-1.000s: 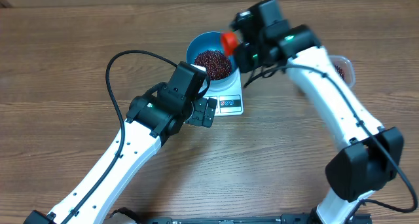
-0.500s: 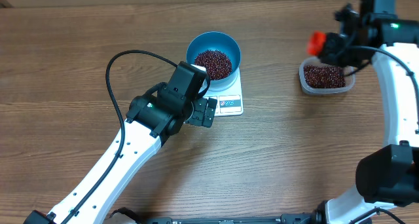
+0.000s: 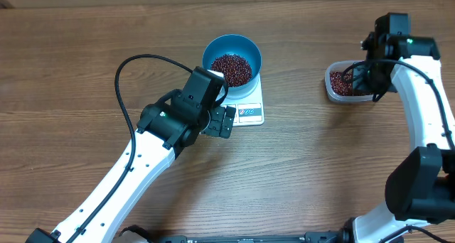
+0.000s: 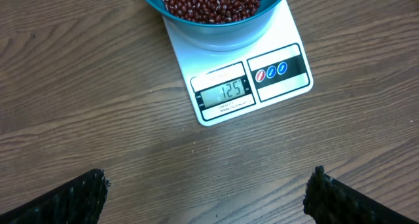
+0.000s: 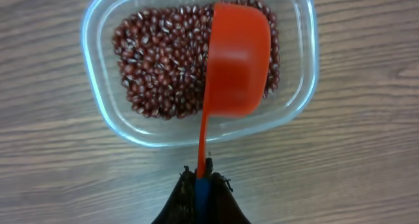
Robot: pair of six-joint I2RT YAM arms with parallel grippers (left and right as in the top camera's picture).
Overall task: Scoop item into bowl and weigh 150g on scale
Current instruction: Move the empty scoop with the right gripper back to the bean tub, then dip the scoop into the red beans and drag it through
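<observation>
Robotics lab bench: two white arms [image 3: 142, 158] at a wood-grain table [image 3: 78, 51], kitchen scale [image 4: 252, 80] ahead of the left gripper [image 4: 206, 185], bean tub [image 5: 108, 122] beneath the red scoop [image 5: 236, 60] in the right gripper [image 5: 203, 183].

The surface [image 3: 64, 72] is showing matt wood grain. The bowl [image 4: 216, 37] and the red scoop [image 5: 237, 60] are looking smooth, the plastic tub [image 5: 296, 86] gleaming clear.

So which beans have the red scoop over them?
The beans in the clear tub. The scoop is over them; those in the blue bowl on the scale have nothing above.
</observation>
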